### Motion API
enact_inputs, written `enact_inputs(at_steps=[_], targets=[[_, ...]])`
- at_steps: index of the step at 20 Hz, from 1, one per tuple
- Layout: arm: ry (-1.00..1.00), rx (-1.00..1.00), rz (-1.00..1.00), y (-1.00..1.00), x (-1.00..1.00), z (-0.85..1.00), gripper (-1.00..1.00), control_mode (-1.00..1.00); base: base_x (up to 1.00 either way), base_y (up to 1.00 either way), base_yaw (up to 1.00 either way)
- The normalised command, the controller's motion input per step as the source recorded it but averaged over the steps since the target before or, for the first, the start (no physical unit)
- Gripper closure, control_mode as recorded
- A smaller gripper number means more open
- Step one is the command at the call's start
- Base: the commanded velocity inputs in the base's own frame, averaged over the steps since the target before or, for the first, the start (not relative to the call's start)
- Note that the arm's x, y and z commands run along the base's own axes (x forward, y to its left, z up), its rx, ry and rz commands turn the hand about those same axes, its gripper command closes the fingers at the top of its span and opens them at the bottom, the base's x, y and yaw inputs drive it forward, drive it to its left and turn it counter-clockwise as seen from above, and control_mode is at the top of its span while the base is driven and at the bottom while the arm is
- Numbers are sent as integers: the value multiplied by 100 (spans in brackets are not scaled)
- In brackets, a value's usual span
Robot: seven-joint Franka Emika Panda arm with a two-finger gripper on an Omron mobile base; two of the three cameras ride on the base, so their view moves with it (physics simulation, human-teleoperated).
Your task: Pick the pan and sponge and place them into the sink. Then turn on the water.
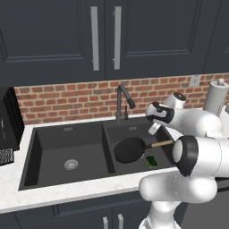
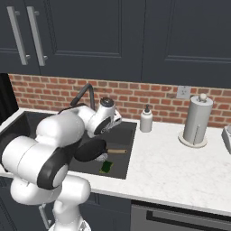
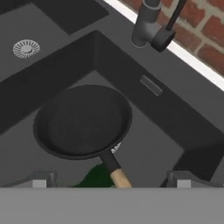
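With the pan [image 3: 83, 121] and sponge [image 3: 97, 177] already lying in the sink's [image 1: 31, 152] smaller basin directly below it, the end effector [image 3: 111, 179] hangs wide and empty, free for the faucet [image 3: 151, 24] just beyond.

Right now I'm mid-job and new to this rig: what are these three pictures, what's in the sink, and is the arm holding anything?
The white machine is a robot arm on a driving base. Two pictures come from cameras on that base, behind the arm to its left and right; the third looks along the hand. The gripper hangs open over the smaller basin of the black sink and holds nothing. In that basin lies the pan, its wooden handle toward the basin's right side. The green sponge lies beside the handle. The faucet stands behind the sink; no water runs. On the counter to the right stand a soap bottle and a paper towel holder.
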Motion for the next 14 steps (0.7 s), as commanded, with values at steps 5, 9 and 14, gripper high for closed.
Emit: enact_inputs(at_steps=[5,9,14], targets=[[5,6,-3,-8,0,9,-100,-100,0,0,0],[0,7,0,-1,0,0,-100,-100,0,0,0],[-4,15,-5,0,0,0,-100,-100,0,0,0]])
